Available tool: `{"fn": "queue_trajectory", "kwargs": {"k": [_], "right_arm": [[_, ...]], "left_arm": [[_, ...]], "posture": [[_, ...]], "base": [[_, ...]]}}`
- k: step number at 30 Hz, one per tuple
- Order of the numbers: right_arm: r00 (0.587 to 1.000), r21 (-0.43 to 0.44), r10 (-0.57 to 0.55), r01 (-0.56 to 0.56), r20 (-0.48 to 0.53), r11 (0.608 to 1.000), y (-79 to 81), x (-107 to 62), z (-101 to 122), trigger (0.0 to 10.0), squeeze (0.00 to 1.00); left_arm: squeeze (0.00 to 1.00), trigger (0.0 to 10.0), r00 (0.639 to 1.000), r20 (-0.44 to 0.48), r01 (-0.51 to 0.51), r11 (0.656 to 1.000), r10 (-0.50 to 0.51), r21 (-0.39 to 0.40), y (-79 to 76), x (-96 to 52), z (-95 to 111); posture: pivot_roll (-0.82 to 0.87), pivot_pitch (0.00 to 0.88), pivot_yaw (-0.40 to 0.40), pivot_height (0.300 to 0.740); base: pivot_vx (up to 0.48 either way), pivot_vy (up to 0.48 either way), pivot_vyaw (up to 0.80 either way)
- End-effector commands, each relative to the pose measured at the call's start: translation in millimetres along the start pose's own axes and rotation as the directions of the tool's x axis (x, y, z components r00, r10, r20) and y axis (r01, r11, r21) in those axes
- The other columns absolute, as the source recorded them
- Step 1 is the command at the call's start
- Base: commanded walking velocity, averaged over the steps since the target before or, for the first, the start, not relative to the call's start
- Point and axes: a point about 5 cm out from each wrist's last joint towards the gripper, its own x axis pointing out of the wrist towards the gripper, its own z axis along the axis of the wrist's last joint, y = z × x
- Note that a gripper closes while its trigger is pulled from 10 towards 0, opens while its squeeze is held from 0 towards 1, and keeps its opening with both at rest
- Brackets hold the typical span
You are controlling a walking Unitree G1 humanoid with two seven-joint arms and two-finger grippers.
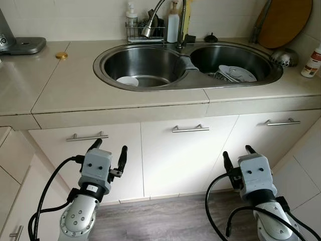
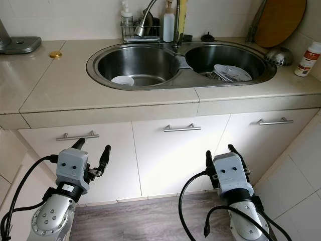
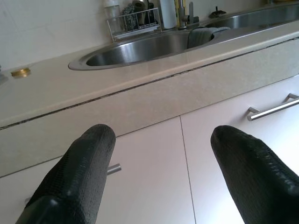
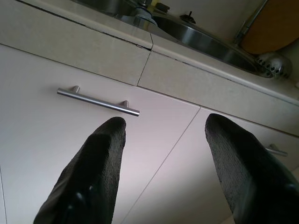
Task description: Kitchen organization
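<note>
A double sink (image 1: 103,75) was seen across the upper middle of the frame, set into a beige counter (image 1: 65,85). A white bowl (image 1: 127,80) lay in the left basin, and plates (image 1: 235,74) with what seemed to be a rack lay in the right basin. A tap (image 1: 165,15) rose behind the divider, with a wire caddy (image 1: 143,34) and bottles just beside it at the upper centre. A wooden board (image 1: 286,20) was leaned against the wall at the upper right, with a metal strainer (image 1: 285,57) and a bottle (image 1: 312,61) below it. A small gold lid (image 1: 61,55) was seen at the upper left of the counter, near an appliance base (image 1: 22,45).

The left gripper (image 1: 109,149) was held at the lower left of the frame, before the closed cabinet doors (image 1: 185,160), its fingers spread and nothing between them. The right gripper (image 1: 236,154) was held at the lower right, likewise spread and empty. Both were kept above the counter's height, in front of its edge, clear of the handles (image 1: 190,129).

How far the organizing had gone could not be settled: dishes in the sink and loose items on the counter would suit either a job with much left or one where those things were meant to stay. Nothing was held, and no door stood open.
</note>
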Motion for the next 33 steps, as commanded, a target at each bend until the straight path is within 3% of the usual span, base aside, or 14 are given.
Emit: {"fn": "queue_trajectory", "kwargs": {"k": [1,22,25,26,28,33], "right_arm": [[0.998,0.018,0.028,-0.027,-0.050,0.999,3.0,0.1,-9,10.0,0.00],[0.999,0.007,0.035,-0.035,-0.030,0.999,2.7,1.2,-5,10.0,0.00],[0.998,0.007,0.033,-0.033,-0.047,0.999,2.2,1.7,-7,10.0,0.00],[0.992,-0.019,0.026,-0.029,-0.125,0.999,1.4,2.7,-18,10.0,0.00],[0.985,-0.010,0.031,-0.033,-0.167,0.999,1.5,3.0,-23,10.0,0.00],[0.978,0.018,0.075,-0.073,-0.195,0.997,6.0,4.3,-27,10.0,0.00]], "left_arm": [[0.00,10.0,0.999,0.002,0.036,0.999,-0.036,-0.014,-9.2,1.2,2],[0.00,10.0,1.000,0.001,0.029,1.000,-0.029,-0.011,-7.6,2.0,2],[0.00,10.0,0.999,-0.003,0.032,0.999,-0.032,-0.013,-8.3,1.9,0],[0.00,10.0,0.999,-0.027,0.038,0.999,-0.039,-0.017,-9.3,1.7,-4],[0.00,10.0,0.998,-0.041,0.044,0.999,-0.045,-0.026,-10.4,1.7,-6],[0.00,10.0,0.995,-0.077,0.066,0.997,-0.069,-0.047,-14.0,3.0,-12]], "posture": [[0.09,0.000,-0.046,0.740],[0.09,0.000,-0.047,0.740],[0.09,0.000,-0.047,0.740],[0.08,0.000,-0.047,0.740],[0.08,0.000,-0.047,0.740],[0.08,0.000,-0.046,0.740]], "base": [[0.000,0.000,0.00],[0.000,0.000,0.00],[0.000,0.000,0.00],[0.000,0.000,0.00],[0.000,0.000,0.00],[0.000,0.000,0.00]]}}
